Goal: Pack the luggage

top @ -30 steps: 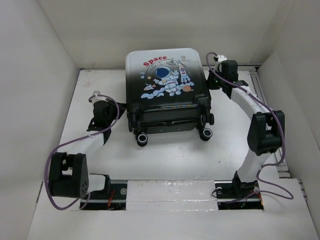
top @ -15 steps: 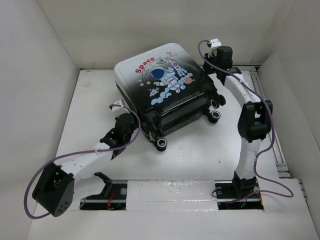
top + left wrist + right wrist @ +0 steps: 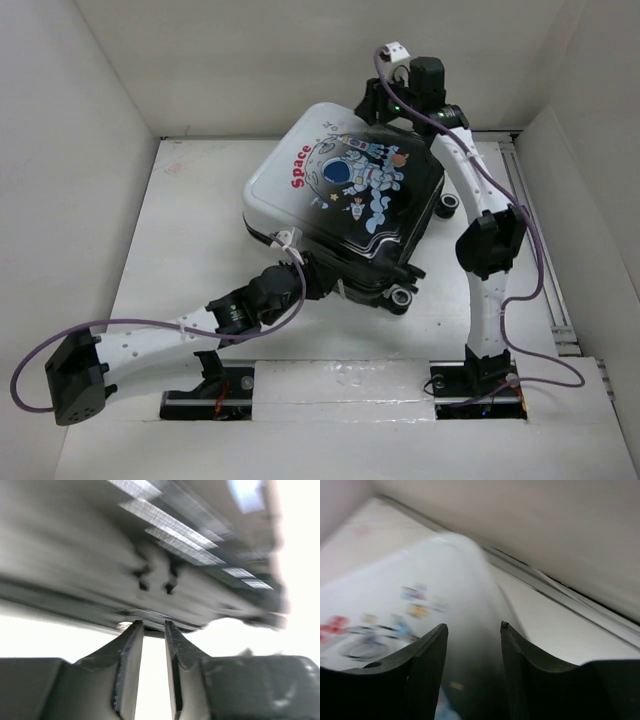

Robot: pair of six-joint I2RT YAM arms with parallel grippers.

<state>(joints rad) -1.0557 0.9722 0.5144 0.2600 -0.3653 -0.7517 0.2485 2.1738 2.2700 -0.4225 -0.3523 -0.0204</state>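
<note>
The luggage (image 3: 340, 190) lies closed and flat in the middle of the table, astronaut shell up, turned at an angle with its wheels (image 3: 403, 297) toward the near right. My left gripper (image 3: 315, 283) is at its near-left edge. In the left wrist view the blurred luggage (image 3: 150, 545) fills the top, and the left gripper (image 3: 154, 625) stands open by a narrow gap with only white table between its fingers. My right gripper (image 3: 385, 105) hovers at the far right corner. There the right gripper (image 3: 474, 626) is open above the luggage (image 3: 395, 590), holding nothing.
White walls (image 3: 90, 150) close in the table on the left, back and right. A rail (image 3: 530, 200) runs along the right side. Both arm bases (image 3: 470, 380) sit at the near edge, and the left arm (image 3: 150, 335) lies low across the near-left table.
The luggage has turned counter-clockwise and slid right. My left gripper swept right along its near side, the right gripper rose toward the far corner, and both jaws have parted.
</note>
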